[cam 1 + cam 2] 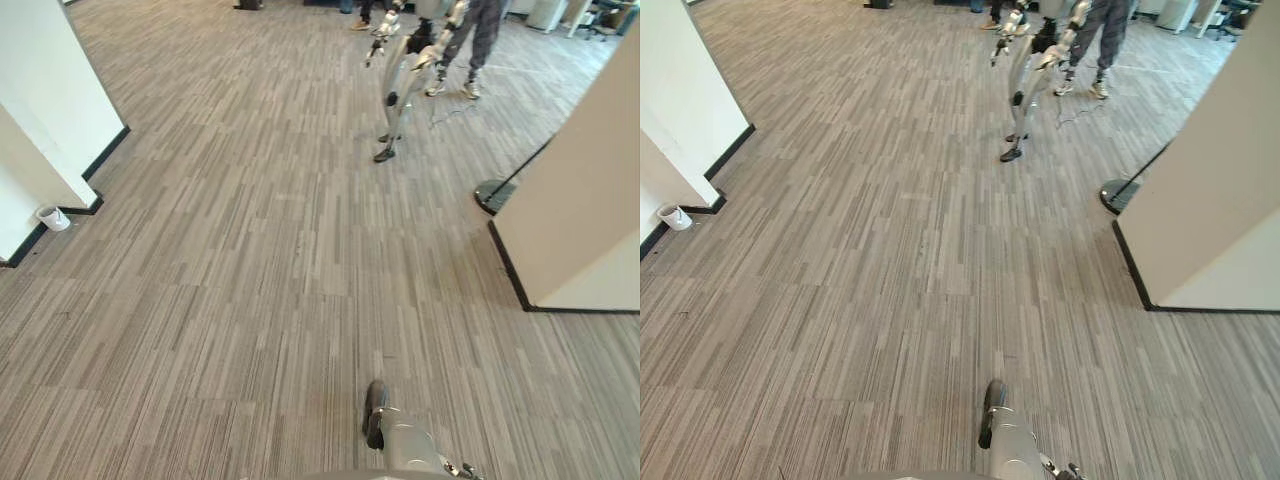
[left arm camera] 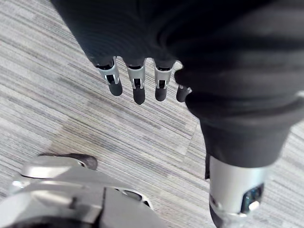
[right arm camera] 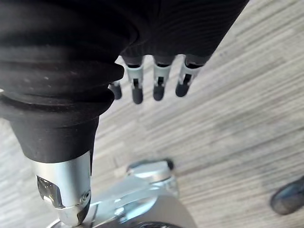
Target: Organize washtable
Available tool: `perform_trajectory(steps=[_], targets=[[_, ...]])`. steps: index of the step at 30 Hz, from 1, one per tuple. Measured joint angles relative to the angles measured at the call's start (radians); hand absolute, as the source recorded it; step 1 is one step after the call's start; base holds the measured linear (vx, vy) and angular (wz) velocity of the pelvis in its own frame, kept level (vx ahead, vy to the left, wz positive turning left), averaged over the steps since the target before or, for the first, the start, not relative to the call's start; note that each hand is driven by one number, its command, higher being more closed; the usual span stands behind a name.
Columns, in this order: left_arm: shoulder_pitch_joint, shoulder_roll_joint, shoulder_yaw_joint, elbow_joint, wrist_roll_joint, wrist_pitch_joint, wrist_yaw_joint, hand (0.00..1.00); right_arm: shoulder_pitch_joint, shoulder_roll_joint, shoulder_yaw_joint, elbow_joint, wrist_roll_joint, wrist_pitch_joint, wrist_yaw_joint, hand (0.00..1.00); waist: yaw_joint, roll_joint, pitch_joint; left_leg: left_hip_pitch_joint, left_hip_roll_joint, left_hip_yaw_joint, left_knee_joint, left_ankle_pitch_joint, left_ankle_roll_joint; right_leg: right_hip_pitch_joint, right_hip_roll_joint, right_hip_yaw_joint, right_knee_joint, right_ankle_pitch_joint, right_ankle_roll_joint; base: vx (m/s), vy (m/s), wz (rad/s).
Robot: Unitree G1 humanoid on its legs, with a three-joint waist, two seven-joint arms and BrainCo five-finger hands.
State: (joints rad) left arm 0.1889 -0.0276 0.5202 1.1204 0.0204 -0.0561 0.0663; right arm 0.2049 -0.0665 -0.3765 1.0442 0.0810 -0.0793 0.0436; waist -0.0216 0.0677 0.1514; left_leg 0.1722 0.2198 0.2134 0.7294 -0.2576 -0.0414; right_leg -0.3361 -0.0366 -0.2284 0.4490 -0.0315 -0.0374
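Note:
My left hand (image 2: pixel 137 88) hangs down over the striped grey carpet (image 1: pixel 260 260). Its fingers are relaxed and nearly straight, with nothing between them and the thumb. My right hand (image 3: pixel 159 85) hangs the same way at my other side, fingers loose and holding nothing. Only open floor lies ahead of me in the eye views.
A white partition wall (image 1: pixel 50 100) stands on the left, with a small white cup (image 1: pixel 52 216) on the floor at its foot. Another white partition (image 1: pixel 585 210) stands on the right beside a dark round stand base (image 1: pixel 494 195). Far ahead are another humanoid robot (image 1: pixel 408 70) and a person (image 1: pixel 482 40).

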Motion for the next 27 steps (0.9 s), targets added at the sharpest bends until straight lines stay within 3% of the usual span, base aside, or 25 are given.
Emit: perform_trajectory(steps=[1,2,3,4,5,7,8,9,10,11,12,13,14,15,16,17,18,19,20,22,25,27], targets=[[0.006,-0.028,0.047,-0.012,-0.002,0.0,0.001,0.0,0.005,-0.014,0.002,-0.019,-0.004,-0.001,-0.001,0.0,0.007,0.028,0.0,-0.102,0.083,-0.011,0.237,0.312,-0.007,0.062,0.048,0.014,-0.001,-0.062,-0.021,0.7,-0.152,-0.44],[0.009,-0.032,0.053,-0.012,-0.003,0.0,0.001,0.0,0.007,-0.016,0.003,-0.02,-0.004,-0.001,-0.001,0.0,0.013,0.023,0.004,-0.119,0.104,-0.01,0.28,0.368,-0.002,0.08,0.059,0.023,-0.005,-0.074,-0.03,0.71,-0.099,-0.64],[0.01,-0.033,0.059,-0.012,-0.007,0.0,0.001,0.0,0.002,-0.018,0.001,-0.016,-0.004,-0.001,-0.009,0.0,0.021,0.03,0.006,-0.188,0.152,-0.005,0.422,0.286,0.018,0.147,0.09,0.042,-0.019,-0.114,-0.05,0.71,-0.088,-0.58],[0.008,-0.022,0.057,-0.017,-0.008,-0.004,0.001,0.0,-0.012,-0.01,0.004,0.0,-0.005,0.001,-0.022,0.0,0.033,0.004,0.015,-0.277,0.14,-0.007,0.488,0.162,0.014,0.245,0.095,0.076,-0.061,-0.141,-0.052,0.7,-0.082,-0.53],[0.007,-0.02,0.053,-0.019,-0.008,-0.006,0.001,0.0,-0.011,-0.009,0.005,0.007,-0.005,0.0,-0.022,0.0,0.034,-0.002,0.019,-0.288,0.135,-0.005,0.484,0.145,0.013,0.265,0.093,0.081,-0.071,-0.136,-0.044,0.65,-0.064,-0.55],[0.019,-0.003,0.016,-0.032,-0.009,-0.017,0.001,0.0,-0.045,-0.006,0.026,0.036,-0.007,-0.001,-0.022,0.0,0.047,-0.037,0.025,-0.416,0.083,0.025,0.323,0.042,0.005,0.397,0.077,0.132,-0.179,-0.145,-0.031,0.58,-0.016,-0.58],[0.02,0.0,0.007,-0.033,-0.009,-0.019,0.001,0.0,-0.052,-0.004,0.03,0.032,-0.008,-0.002,-0.022,0.0,0.049,-0.041,0.025,-0.45,0.075,0.034,0.256,0.038,0.008,0.418,0.074,0.144,-0.202,-0.154,-0.019,0.54,0.065,-0.55],[0.021,0.004,-0.015,-0.033,-0.01,-0.019,0.002,0.0,-0.062,-0.004,0.033,0.03,-0.014,-0.005,-0.021,0.0,0.054,-0.043,0.026,-0.5,0.048,0.032,0.071,0.041,0.005,0.452,0.065,0.165,-0.23,-0.173,-0.007,0.54,0.142,-0.47],[0.022,0.014,-0.03,-0.032,-0.013,-0.022,0.002,0.0,-0.062,-0.003,0.034,0.032,-0.015,-0.009,-0.022,0.0,0.062,-0.046,0.025,-0.519,0.005,-0.005,-0.165,0.057,-0.009,0.483,0.049,0.183,-0.239,-0.206,0.008,0.56,0.176,-0.4],[0.027,0.015,-0.044,-0.032,-0.014,-0.022,0.003,0.0,-0.061,-0.003,0.035,0.035,-0.015,-0.009,-0.022,0.0,0.065,-0.048,0.024,-0.521,-0.016,-0.039,-0.281,0.073,-0.033,0.499,0.042,0.189,-0.24,-0.229,0.013,0.58,0.238,-0.36],[0.04,0.02,-0.062,-0.028,-0.018,-0.019,0.004,0.0,-0.062,-0.002,0.041,0.043,-0.017,-0.011,-0.023,0.0,0.07,-0.054,0.023,-0.51,-0.049,-0.091,-0.426,0.163,-0.056,0.534,0.024,0.21,-0.235,-0.274,0.029,0.61,0.292,-0.36],[0.054,0.019,-0.072,-0.027,-0.027,-0.02,0.005,0.0,-0.063,0.0,0.051,0.053,-0.028,-0.013,-0.023,0.0,0.079,-0.066,0.02,-0.489,-0.064,-0.099,-0.429,0.228,-0.067,0.553,0.011,0.232,-0.231,-0.288,0.034,0.76,0.343,-0.53],[0.062,0.04,-0.094,-0.02,-0.031,-0.02,0.007,0.0,-0.065,-0.003,0.081,0.076,-0.046,-0.02,-0.023,0.0,0.089,-0.084,0.006,-0.474,-0.101,-0.105,-0.407,0.27,-0.036,0.572,-0.012,0.265,-0.21,-0.297,0.034,0.64,0.293,-0.48],[0.062,0.053,-0.098,-0.019,-0.033,-0.021,0.006,0.0,-0.064,0.006,0.099,0.078,-0.062,-0.025,-0.021,0.0,0.09,-0.112,-0.013,-0.484,-0.124,-0.106,-0.36,0.236,0.012,0.533,-0.032,0.292,-0.124,-0.289,0.022,0.64,0.289,-0.3],[0.061,0.063,-0.098,-0.017,-0.035,-0.022,0.005,0.0,-0.064,0.011,0.108,0.082,-0.069,-0.028,-0.02,0.0,0.09,-0.125,-0.021,-0.485,-0.138,-0.101,-0.341,0.219,0.029,0.51,-0.044,0.3,-0.065,-0.284,0.027,0.62,0.292,0.05],[0.047,0.084,-0.099,-0.002,-0.039,-0.022,0.004,0.0,-0.071,0.023,0.109,0.101,-0.081,-0.03,-0.02,0.0,0.083,-0.154,-0.021,-0.469,-0.166,-0.093,-0.303,0.172,0.051,0.463,-0.074,0.316,0.09,-0.264,0.064,0.84,0.341,0.1],[0.03,0.101,-0.099,0.017,-0.048,-0.018,0.004,0.0,-0.084,0.027,0.109,0.127,-0.09,-0.028,-0.019,0.0,0.08,-0.176,-0.009,-0.403,-0.198,-0.061,-0.259,0.087,0.08,0.378,-0.108,0.331,0.365,-0.131,0.227,0.9,0.308,0.01],[0.033,0.109,-0.121,0.02,-0.047,-0.016,0.005,0.0,-0.087,0.023,0.107,0.128,-0.09,-0.029,-0.017,0.0,0.069,-0.168,-0.001,-0.311,-0.215,-0.054,-0.258,0.033,0.098,0.324,-0.145,0.298,0.559,-0.024,0.25,0.76,0.236,-0.13],[0.035,0.111,-0.129,0.02,-0.047,-0.015,0.005,0.0,-0.087,0.02,0.107,0.127,-0.09,-0.029,-0.017,0.0,0.061,-0.162,-0.001,-0.274,-0.218,-0.053,-0.267,0.017,0.101,0.302,-0.16,0.272,0.616,-0.039,0.226,0.57,0.175,-0.21],[0.026,0.121,-0.166,0.02,-0.047,-0.015,0.004,0.0,-0.088,0.015,0.109,0.11,-0.091,-0.032,-0.017,0.0,0.058,-0.15,0.002,-0.112,-0.221,-0.03,-0.392,-0.008,0.113,0.201,-0.153,0.195,0.676,-0.14,0.115,0.44,0.092,-0.36],[0.012,0.118,-0.187,0.024,-0.046,-0.014,0.003,0.0,-0.086,0.002,0.107,0.096,-0.091,-0.035,-0.018,0.0,0.03,-0.121,0.005,-0.016,-0.2,-0.021,-0.484,-0.028,0.097,0.08,-0.138,0.053,0.486,-0.218,0.082,0.42,-0.002,-0.14],[-0.022,0.101,-0.192,0.027,-0.046,-0.012,0.005,0.0,-0.087,-0.012,0.094,0.081,-0.091,-0.032,-0.019,0.0,0.031,-0.083,0.023,0.034,-0.167,-0.016,-0.501,-0.048,0.072,0.028,-0.131,-0.04,0.247,-0.21,0.074,0.5,-0.037,-0.04]])
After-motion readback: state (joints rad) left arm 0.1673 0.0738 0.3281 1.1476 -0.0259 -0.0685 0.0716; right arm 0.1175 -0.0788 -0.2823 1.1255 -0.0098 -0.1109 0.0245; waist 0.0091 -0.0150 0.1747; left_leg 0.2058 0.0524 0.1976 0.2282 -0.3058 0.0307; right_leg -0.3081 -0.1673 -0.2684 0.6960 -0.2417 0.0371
